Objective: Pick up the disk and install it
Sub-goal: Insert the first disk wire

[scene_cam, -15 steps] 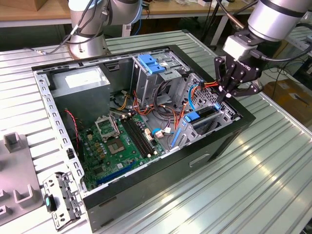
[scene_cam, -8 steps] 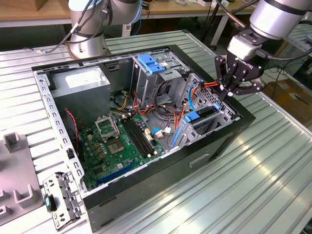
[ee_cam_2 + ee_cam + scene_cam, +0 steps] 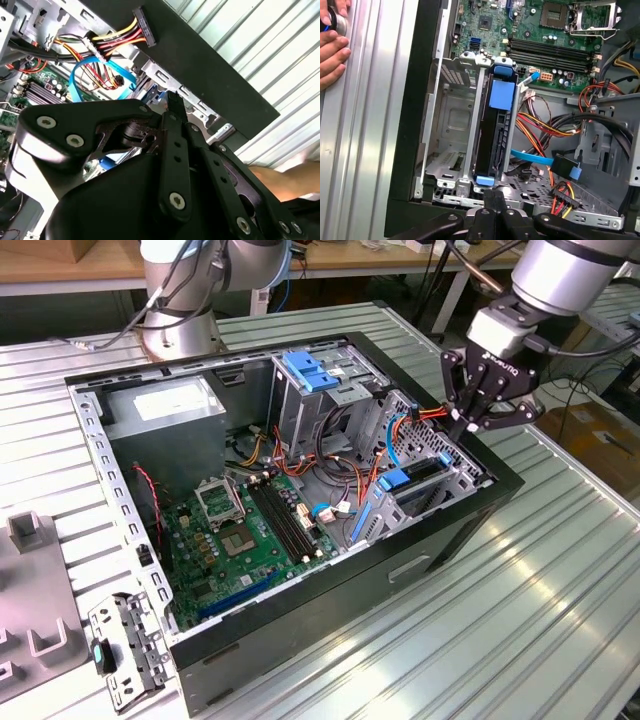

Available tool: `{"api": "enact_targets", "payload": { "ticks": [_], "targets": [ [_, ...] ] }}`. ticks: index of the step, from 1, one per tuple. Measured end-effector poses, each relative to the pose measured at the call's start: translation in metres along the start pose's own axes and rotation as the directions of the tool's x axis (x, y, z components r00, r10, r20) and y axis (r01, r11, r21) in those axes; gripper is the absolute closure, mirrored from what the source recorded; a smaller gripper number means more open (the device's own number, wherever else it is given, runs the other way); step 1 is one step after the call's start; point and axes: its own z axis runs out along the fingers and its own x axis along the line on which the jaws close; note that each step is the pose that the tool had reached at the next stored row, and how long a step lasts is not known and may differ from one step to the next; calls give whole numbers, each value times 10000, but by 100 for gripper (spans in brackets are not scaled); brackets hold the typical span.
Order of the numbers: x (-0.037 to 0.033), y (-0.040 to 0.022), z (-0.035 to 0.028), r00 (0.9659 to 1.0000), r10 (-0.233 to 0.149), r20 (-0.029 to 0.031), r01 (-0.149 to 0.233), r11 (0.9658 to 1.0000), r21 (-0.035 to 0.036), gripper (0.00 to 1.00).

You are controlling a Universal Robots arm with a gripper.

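Observation:
The disk (image 3: 492, 145) stands on edge in a slot of the grey metal drive cage (image 3: 447, 125) inside the open computer case (image 3: 480, 510), with its blue rails and blue tab at the end. In the exterior view the disk (image 3: 412, 480) sits in the cage at the case's right end. My gripper (image 3: 464, 428) hangs just above the case's right wall, beside that cage, its black fingers together and holding nothing. In both wrist views the fingertips (image 3: 495, 197) (image 3: 174, 102) point at the cage edge, a short way from the disk.
A loose blue data cable (image 3: 535, 159) and a power plug (image 3: 143, 27) lie beside the cage. The green motherboard (image 3: 250, 530), grey power-supply box (image 3: 165, 410) and a second cage with a blue latch (image 3: 305, 370) fill the case. A person's hand (image 3: 332, 40) rests on the table.

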Motion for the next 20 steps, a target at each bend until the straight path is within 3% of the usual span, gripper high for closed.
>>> {"api": "enact_targets", "payload": {
  "ticks": [3,5,14,16,18,20],
  "targets": [
    [1,-12,0,9976,-697,1,697,9976,2,89],
    [1,-12,-13,9957,-931,-3,931,9957,0,89],
    [-14,-14,-183,9928,-1197,2,1197,9928,-10,89],
    [-23,-15,-198,9921,-1251,4,1251,9921,-10,89],
    [-26,-18,-200,9891,-1472,5,1472,9891,-17,89],
    [-26,-19,-201,9824,-1870,15,1870,9824,-22,89]
  ]
}}
